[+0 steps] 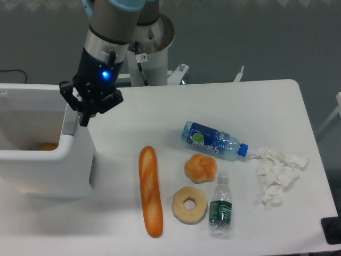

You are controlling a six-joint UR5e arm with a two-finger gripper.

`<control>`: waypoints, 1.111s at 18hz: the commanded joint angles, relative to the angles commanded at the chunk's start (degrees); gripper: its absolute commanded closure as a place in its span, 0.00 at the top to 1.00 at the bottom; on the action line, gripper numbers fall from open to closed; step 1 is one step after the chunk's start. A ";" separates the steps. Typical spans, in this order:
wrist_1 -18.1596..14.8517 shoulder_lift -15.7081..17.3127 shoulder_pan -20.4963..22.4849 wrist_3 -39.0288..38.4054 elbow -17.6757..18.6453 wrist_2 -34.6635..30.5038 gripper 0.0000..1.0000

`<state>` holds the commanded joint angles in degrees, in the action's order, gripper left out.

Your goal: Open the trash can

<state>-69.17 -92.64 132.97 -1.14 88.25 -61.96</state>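
Observation:
The trash can is a large white box at the table's left edge. Its lid is swung up, so the inside shows, with something orange at the bottom. My gripper hangs over the can's right rim, just beside the grey push bar. Its fingers are shut together with nothing held, the tip pointing down. A blue light glows on the wrist.
On the table lie a baguette, a donut, a bun, a blue-labelled bottle, a green-labelled bottle and crumpled tissue. The arm's base column stands behind the table.

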 joint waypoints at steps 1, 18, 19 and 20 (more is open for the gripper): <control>0.18 -0.09 0.96 0.26 -0.53 0.00 0.43; 5.10 -8.25 15.03 31.00 -0.45 -14.41 1.00; 4.93 -8.70 15.99 34.16 -0.44 -14.85 1.00; 4.84 -9.40 16.79 37.50 -0.44 -15.11 1.00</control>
<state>-64.34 -102.03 149.76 36.35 87.80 -77.08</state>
